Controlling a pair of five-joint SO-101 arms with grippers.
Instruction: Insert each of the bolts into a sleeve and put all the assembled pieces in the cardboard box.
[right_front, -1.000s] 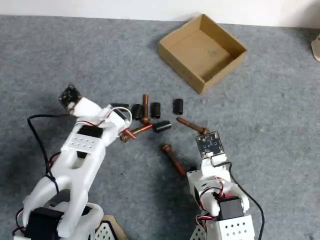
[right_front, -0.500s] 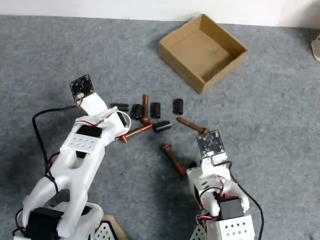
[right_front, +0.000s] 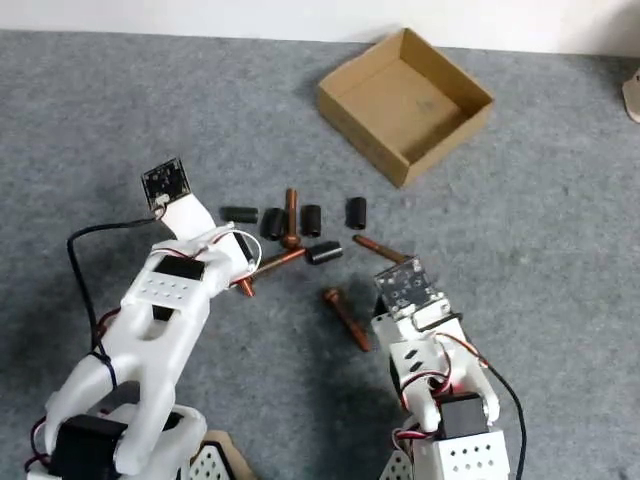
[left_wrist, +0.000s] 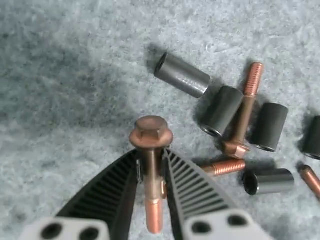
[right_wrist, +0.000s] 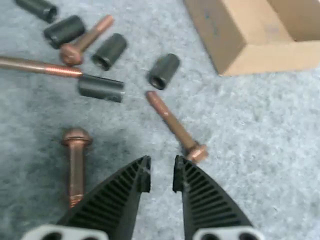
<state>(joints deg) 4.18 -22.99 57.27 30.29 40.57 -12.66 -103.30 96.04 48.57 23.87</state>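
Copper hex-head bolt (left_wrist: 151, 135), threaded tip, pinched by left gripper (left_wrist: 151, 156)

The desk (right_front: 560, 250) has a grey, felt-like surface. A white strip (right_front: 200, 15) borders its far edge. A pale rounded object (right_front: 633, 95) sits at the edge of the high view. A flat tan piece (right_front: 226, 456) lies at the near edge.

Grey carpeted bench (right_front: 560, 200): open cardboard box (right_front: 360, 130) at far side; five black sleeves (right_front: 355, 212) & four loose copper bolts (right_front: 347, 318) scattered mid-bench.
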